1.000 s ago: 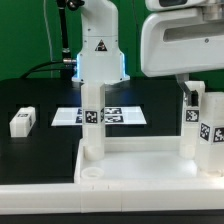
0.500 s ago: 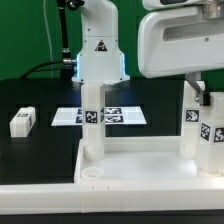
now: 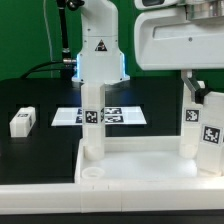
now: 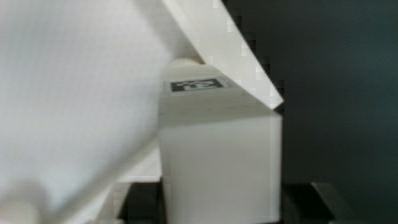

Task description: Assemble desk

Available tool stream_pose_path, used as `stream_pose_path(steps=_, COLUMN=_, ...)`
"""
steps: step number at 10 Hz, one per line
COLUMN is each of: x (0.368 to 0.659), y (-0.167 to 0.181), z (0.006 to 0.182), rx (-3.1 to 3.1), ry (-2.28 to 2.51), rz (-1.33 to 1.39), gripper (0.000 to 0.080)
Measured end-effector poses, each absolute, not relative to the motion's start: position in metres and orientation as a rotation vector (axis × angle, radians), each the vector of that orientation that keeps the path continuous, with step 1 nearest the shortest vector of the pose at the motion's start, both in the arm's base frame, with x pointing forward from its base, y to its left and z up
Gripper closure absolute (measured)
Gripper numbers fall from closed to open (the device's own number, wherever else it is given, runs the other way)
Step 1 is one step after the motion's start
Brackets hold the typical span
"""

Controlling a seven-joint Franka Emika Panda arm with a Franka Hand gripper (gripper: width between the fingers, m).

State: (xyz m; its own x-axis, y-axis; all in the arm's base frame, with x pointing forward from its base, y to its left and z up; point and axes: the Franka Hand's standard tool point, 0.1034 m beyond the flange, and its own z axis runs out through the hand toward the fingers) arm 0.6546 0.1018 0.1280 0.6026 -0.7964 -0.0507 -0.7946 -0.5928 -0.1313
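Observation:
The white desk tabletop (image 3: 130,165) lies upside down at the front. Two tagged legs stand in its far sockets, one at the exterior view's left (image 3: 93,125) and one at its right (image 3: 188,125). My gripper (image 3: 208,105) is at the right edge, shut on a third tagged leg (image 3: 211,140) that stands upright at the tabletop's right end. In the wrist view this leg (image 4: 222,140) runs up between my dark fingers (image 4: 143,200), with my gripper (image 4: 222,202) closed around it. White desk plastic (image 4: 71,110) fills the space beside it. A fourth leg (image 3: 22,122) lies loose on the black table.
The marker board (image 3: 120,116) lies flat behind the tabletop. The arm's white base (image 3: 98,50) stands behind that board, with cables at the back left. The arm's large white hand body (image 3: 180,35) hangs over the right side.
The hand body has moved slightly in the exterior view, and the held leg's tag has shifted a little. The other legs and the tabletop have not moved.

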Motion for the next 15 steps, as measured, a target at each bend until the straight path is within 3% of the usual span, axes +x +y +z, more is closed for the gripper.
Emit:
stream_pose_path(steps=3, x=0.658, y=0.093, z=0.127, rx=-2.283, ry=1.858, rz=0.023, gripper=0.0504)
stream_pose_path(steps=6, x=0.658, y=0.093, z=0.126, rx=-2.299, ry=1.837, rz=0.023, gripper=0.0504)
stream_pose_path(steps=8, x=0.658, y=0.092, z=0.124, rx=-2.580, ry=1.434, rz=-0.025, gripper=0.0196)
stream_pose_path(steps=10, x=0.649, y=0.105, z=0.120, rx=-2.770, ry=1.111, rz=-0.005, gripper=0.0164)
stream_pose_path(steps=14, x=0.650, y=0.098, z=0.120, rx=-2.910, ry=0.715, rz=-0.044, gripper=0.0150)
stream_pose_path(steps=15, x=0.649, y=0.099, z=0.122, rx=-2.997, ry=0.376, rz=-0.050, gripper=0.0150)
